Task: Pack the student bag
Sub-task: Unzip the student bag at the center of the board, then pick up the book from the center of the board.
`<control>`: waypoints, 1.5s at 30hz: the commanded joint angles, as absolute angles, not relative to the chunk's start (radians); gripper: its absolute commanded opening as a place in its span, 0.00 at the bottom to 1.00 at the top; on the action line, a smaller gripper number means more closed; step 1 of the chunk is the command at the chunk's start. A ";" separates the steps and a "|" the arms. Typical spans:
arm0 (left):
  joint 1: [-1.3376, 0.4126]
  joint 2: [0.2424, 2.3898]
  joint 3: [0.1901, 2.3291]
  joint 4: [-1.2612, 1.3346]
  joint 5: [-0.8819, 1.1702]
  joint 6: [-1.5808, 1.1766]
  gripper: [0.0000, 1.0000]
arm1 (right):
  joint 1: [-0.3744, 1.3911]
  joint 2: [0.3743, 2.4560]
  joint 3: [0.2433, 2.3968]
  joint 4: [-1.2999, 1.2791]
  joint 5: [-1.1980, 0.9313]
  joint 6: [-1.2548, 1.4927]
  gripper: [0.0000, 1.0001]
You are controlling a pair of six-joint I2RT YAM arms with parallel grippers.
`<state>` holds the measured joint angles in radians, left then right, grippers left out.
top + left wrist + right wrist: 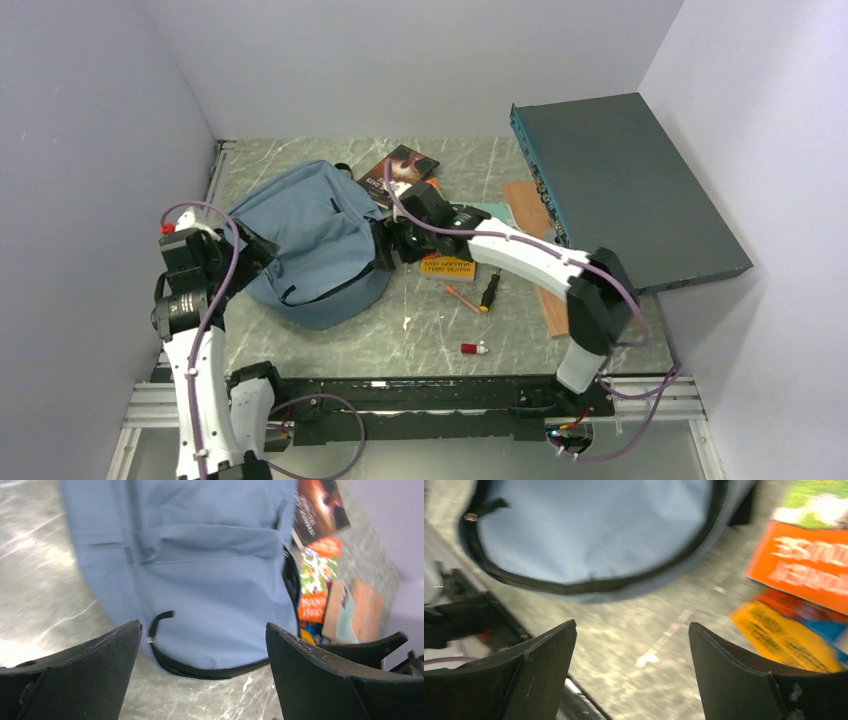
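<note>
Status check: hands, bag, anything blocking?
Both open and empty: left hand, right hand. Between them, student bag lying flat. Nothing blocking; books and screwdriver loose on its right, not packed.

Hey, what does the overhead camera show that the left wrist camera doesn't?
Only the overhead view: the dark teal flat box by the right wall, the screwdriver, and a small red-and-white item near the front edge.
Only the left wrist view: the left gripper up close, jaws spread with nothing between them, and the metal zipper pull.
Both: the blue backpack lying on the table, and the books beside it.
</note>
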<state>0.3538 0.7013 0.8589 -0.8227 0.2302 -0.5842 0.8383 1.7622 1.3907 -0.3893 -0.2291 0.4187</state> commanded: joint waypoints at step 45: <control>-0.049 1.158 1.086 -0.486 0.402 -0.311 1.00 | 0.896 1.901 1.405 -0.601 0.972 -0.005 0.00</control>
